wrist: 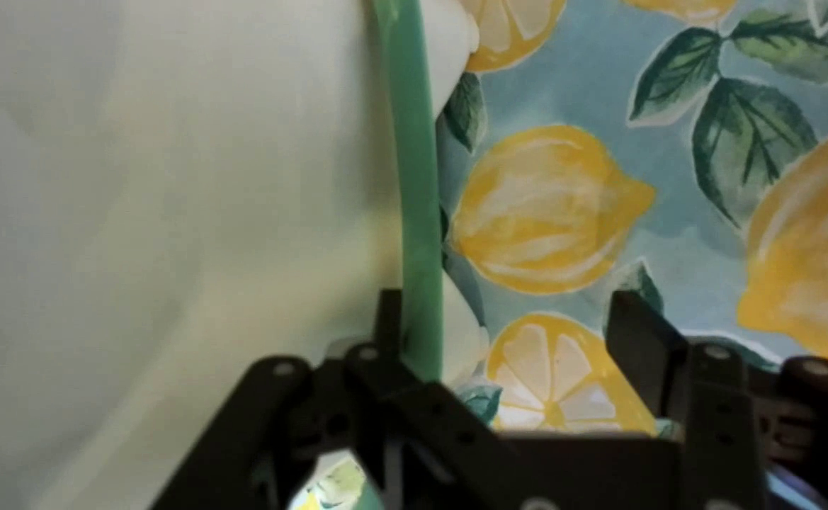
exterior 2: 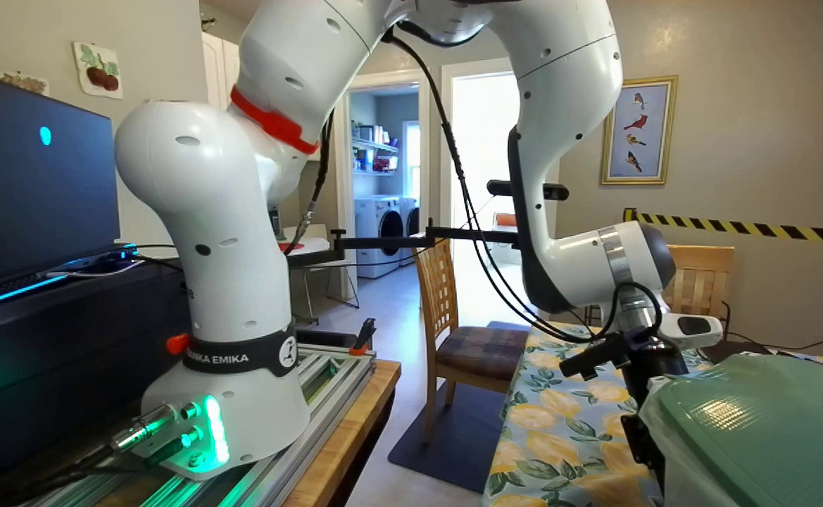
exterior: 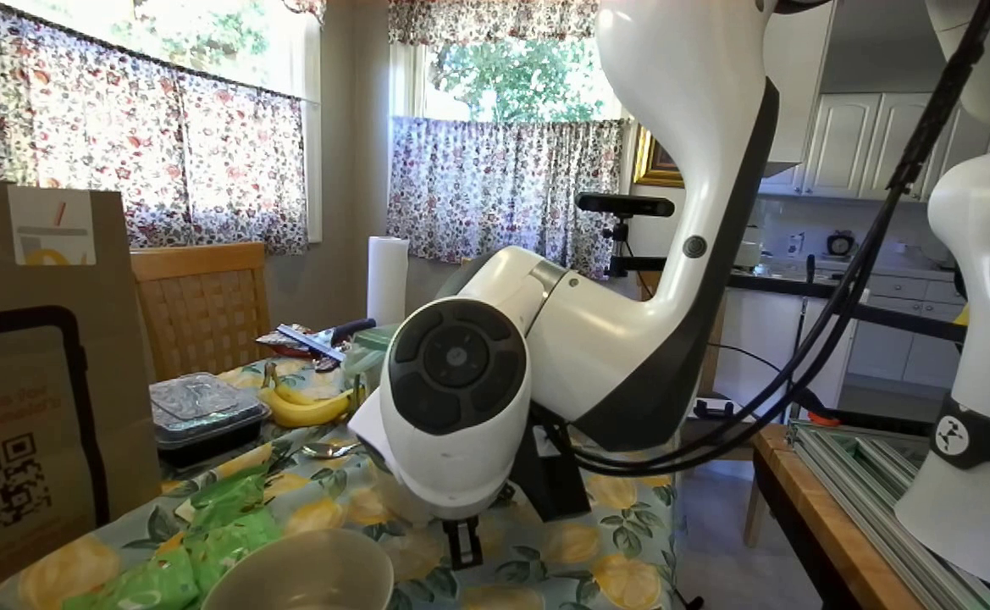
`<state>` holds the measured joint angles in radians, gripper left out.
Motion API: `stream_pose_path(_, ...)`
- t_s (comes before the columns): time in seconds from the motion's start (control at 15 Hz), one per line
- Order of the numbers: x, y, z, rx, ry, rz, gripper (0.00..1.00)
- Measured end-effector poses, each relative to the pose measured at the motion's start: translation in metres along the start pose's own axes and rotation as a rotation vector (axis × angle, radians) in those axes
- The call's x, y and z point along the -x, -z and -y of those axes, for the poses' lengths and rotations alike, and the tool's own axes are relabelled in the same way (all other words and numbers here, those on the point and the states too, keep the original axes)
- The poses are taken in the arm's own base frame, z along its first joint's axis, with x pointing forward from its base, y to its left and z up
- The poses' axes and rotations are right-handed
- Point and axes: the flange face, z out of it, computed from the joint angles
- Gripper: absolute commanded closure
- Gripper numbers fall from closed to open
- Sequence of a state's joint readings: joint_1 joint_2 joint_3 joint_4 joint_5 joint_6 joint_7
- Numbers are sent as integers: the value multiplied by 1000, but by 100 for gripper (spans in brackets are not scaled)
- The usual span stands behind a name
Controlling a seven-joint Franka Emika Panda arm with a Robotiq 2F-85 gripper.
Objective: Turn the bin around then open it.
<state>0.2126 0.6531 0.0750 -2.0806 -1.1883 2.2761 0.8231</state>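
Floral curtains (exterior: 507, 182), bright windows (exterior: 516, 80), lemon-patterned counter (exterior 2: 552, 415): claw (wrist: 507, 315) astride a green strip (wrist: 419, 198) at the bin (exterior 2: 749, 443)

Here on the counter the bin sits upright, lid (exterior 2: 777, 415) apparently down, right beside the claw; in an exterior view the arm's wrist (exterior: 456, 407) hides most of it. Over to the wrist view: fingers (wrist: 644, 347) well apart, nothing gripped, the green strip passing between them, close by one finger. Lid edge or handle? Can't tell, nor whether they touch!

Now, how will it handle? It looks like thin plastic, likely light, though the inside is hidden and any weight in there is a guess. Expect it to skid or tip before it resists. The pale side (wrist: 173, 198) may give under a hard squeeze, and, being smooth, could slip away. That strip looks the better hold: nip it mid-length, stay level, then swing the bin slowly round, letting it slide. The lid can wait its turn.
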Motion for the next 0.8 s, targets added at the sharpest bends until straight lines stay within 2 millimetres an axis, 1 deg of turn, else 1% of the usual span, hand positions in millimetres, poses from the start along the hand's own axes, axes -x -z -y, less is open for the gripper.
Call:
stream_pose_path(0.07, -1, 0, -3, 3, -5, -1, 10)
stream_pose_path(0.13, -2, 0, -5, 6, -10, -1, 8)
stream_pose_path(0.2, -2, -1, -5, 4, -13, -1, 1)
stream_pose_path(0.47, -2, -2, -4, -2, -27, -4, 1)
stream_pose_path(0.53, -2, -2, -4, -3, -29, -4, 25)
stream_pose_path(0.6, -2, -3, -4, -3, -31, -4, 26)
stream_pose_path(0.8, -2, -5, -6, -1, -36, -1, 51)
